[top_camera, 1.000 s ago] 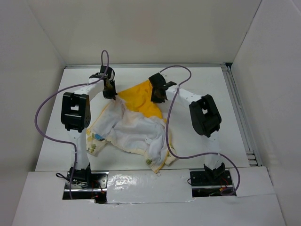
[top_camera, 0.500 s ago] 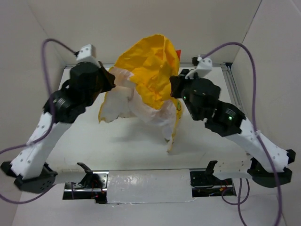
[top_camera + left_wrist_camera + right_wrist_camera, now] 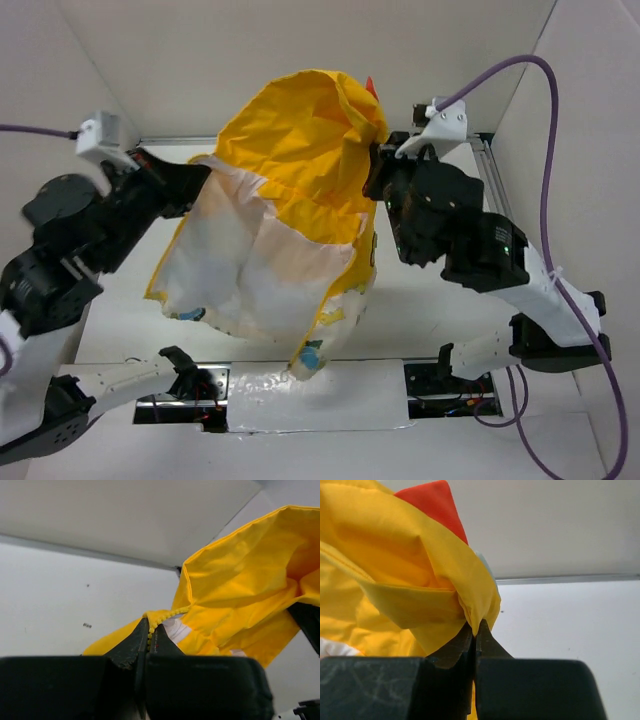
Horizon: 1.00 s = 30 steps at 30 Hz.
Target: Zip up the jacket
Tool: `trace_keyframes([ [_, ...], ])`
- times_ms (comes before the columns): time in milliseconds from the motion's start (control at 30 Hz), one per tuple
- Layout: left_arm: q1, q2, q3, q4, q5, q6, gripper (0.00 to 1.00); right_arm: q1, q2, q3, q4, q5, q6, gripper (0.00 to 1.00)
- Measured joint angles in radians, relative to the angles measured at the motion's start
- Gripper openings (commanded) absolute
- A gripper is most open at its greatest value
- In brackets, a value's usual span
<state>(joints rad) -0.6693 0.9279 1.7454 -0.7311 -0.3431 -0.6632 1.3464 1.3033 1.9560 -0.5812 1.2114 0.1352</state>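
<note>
The jacket (image 3: 270,250) hangs in the air between my two grippers, its cream body drooping and its yellow hood (image 3: 300,130) billowing on top. My left gripper (image 3: 200,172) holds its left upper edge. In the left wrist view that gripper (image 3: 151,628) is shut on the yellow zipper strip (image 3: 165,614), whose teeth run out from between the tips. My right gripper (image 3: 377,160) holds the right upper edge. In the right wrist view it (image 3: 476,626) is shut on a fold of yellow fabric (image 3: 420,560). The lower zipper end is hidden in the folds.
The white table (image 3: 440,310) lies below, walled in white on three sides. A metal rail (image 3: 492,200) runs along its right edge. Purple cables (image 3: 550,120) loop from both arms. A shiny strip (image 3: 310,385) lies between the arm bases.
A second ago the jacket lay crumpled on the table. Both arms have since risen and moved apart, lifting it clear and spreading it wider, with both grips unchanged.
</note>
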Motion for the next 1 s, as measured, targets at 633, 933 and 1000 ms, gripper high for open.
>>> trace_keyframes([
  [633, 0.087, 1.35, 0.492, -0.349, 0.058, -0.296, 0.99, -0.967, 0.705, -0.04, -0.122, -0.839, 0.327, 1.0],
  [933, 0.28, 0.862, -0.119, -0.154, 0.237, -0.207, 0.99, -0.947, 0.267, -0.548, -0.028, -0.952, 0.421, 1.0],
  [1000, 0.325, 0.712, -0.265, -0.112, 0.256, -0.199, 0.99, -0.932, 0.096, -0.714, 0.01, -0.977, 0.451, 1.0],
])
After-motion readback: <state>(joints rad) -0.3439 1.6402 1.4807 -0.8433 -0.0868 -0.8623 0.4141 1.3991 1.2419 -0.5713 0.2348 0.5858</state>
